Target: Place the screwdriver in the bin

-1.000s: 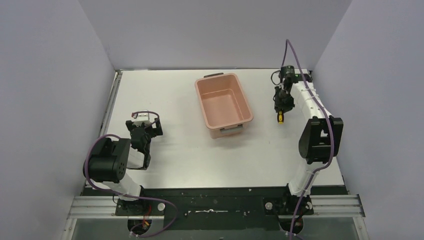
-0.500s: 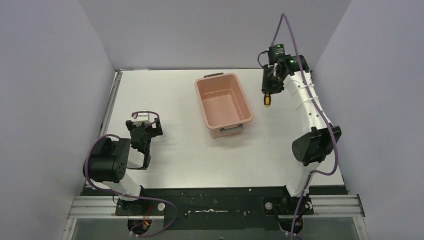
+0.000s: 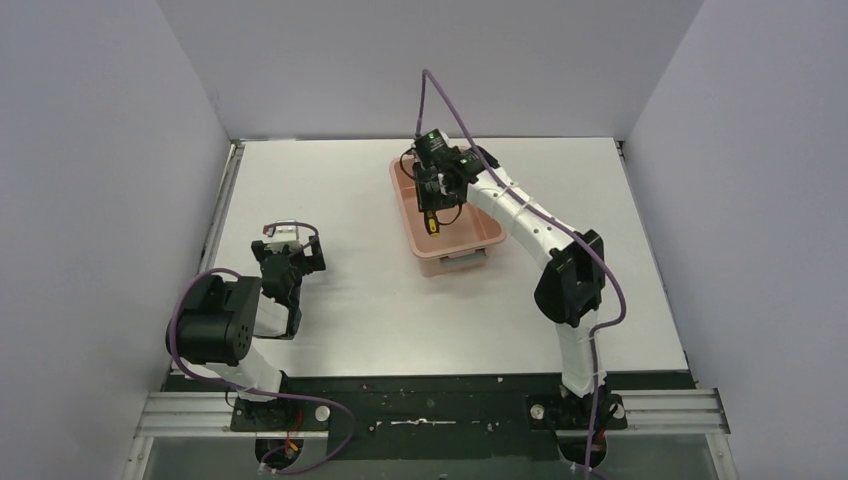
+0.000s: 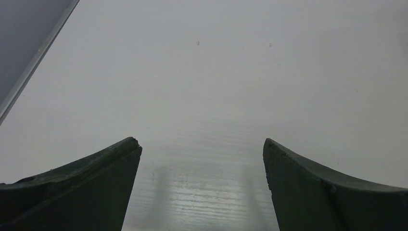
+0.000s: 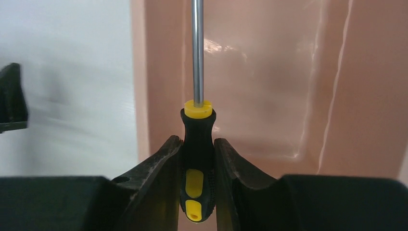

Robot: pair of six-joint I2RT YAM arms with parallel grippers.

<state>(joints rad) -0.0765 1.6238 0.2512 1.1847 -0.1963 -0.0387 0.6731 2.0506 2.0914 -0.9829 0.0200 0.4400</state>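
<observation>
My right gripper (image 3: pixel 432 205) is shut on the black and yellow handle of the screwdriver (image 3: pixel 432 222) and holds it above the inside of the salmon-pink bin (image 3: pixel 487 215), over its left half. In the right wrist view the jaws clamp the handle (image 5: pixel 197 159) and the thin metal shaft points away over the bin's floor (image 5: pixel 269 96); the gripper (image 5: pixel 197 144) sits near the bin's left wall. My left gripper (image 3: pixel 288 262) is open and empty, low over the table at the left; its view shows the gripper (image 4: pixel 202 144) over bare white table only.
The bin stands at the back middle of the white table (image 3: pixel 330 200), with a grey handle clip (image 3: pixel 462 258) on its near end. Grey walls close the left, back and right sides. A metal rail (image 3: pixel 225 200) runs along the table's left edge.
My right arm has swung left from the table's back right, carrying the screwdriver, and now holds it over the bin. The left arm has not moved.
</observation>
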